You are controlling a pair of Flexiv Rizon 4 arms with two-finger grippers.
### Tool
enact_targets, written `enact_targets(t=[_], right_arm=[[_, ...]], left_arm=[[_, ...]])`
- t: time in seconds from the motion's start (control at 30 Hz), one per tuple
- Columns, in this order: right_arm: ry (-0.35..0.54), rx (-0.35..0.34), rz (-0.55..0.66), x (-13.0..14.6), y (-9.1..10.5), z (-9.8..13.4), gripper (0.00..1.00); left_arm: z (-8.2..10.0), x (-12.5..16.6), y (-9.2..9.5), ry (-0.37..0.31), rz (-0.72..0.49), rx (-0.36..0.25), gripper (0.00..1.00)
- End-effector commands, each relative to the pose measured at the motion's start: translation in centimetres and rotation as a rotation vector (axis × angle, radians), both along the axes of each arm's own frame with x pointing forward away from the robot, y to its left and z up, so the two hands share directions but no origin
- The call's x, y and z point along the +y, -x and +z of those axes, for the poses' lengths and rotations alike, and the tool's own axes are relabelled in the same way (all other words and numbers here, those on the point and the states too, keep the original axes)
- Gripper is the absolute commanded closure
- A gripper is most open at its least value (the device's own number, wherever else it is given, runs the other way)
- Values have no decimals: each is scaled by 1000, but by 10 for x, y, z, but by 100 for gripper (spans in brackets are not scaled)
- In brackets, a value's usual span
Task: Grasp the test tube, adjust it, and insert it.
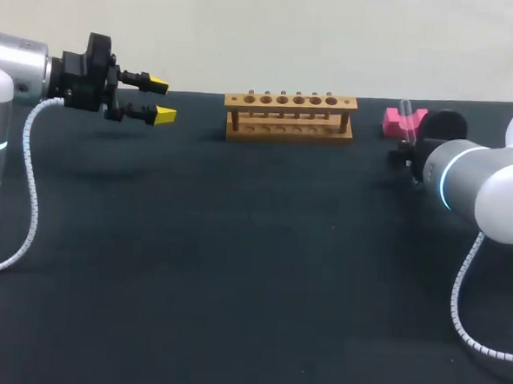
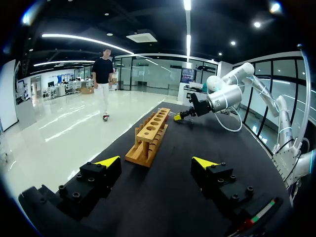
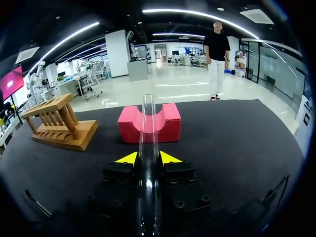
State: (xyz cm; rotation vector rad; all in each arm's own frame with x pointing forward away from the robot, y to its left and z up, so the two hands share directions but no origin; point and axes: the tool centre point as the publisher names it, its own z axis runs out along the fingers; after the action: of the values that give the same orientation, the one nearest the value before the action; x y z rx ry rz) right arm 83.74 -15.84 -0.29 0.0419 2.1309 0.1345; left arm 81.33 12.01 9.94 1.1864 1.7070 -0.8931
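A clear glass test tube [image 3: 147,128] lies lengthwise between the yellow tips of my right gripper [image 3: 147,158]. Both fingers touch it from either side, so the gripper is shut on it. The tube's far end rests in the groove of a pink foam cradle [image 3: 129,123] at the back right of the table [image 1: 402,122]. The wooden rack [image 1: 290,116] with a row of holes stands at the back middle. My left gripper [image 1: 162,100] hovers open and empty to the left of the rack, pointing toward it [image 2: 150,136].
The black tabletop [image 1: 235,260] spreads in front of the rack and the cradle. My right arm's elbow [image 1: 466,179] stands over the table's right side, and a white cable [image 1: 468,301] hangs below it.
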Motion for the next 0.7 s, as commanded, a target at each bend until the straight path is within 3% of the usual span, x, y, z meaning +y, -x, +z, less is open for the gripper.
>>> enact_targets(t=[0.03,0.37,0.7], right_arm=[[-85,-491,52,-5,7,0,100],[-124,-498,7,-6,17,20,100],[-92,-501,-9,8,28,49,100]], left_arm=[[-1,1,1,3,0,-4,0],[-1,1,1,3,0,-4,0],[-1,1,1,3,0,-4,0]])
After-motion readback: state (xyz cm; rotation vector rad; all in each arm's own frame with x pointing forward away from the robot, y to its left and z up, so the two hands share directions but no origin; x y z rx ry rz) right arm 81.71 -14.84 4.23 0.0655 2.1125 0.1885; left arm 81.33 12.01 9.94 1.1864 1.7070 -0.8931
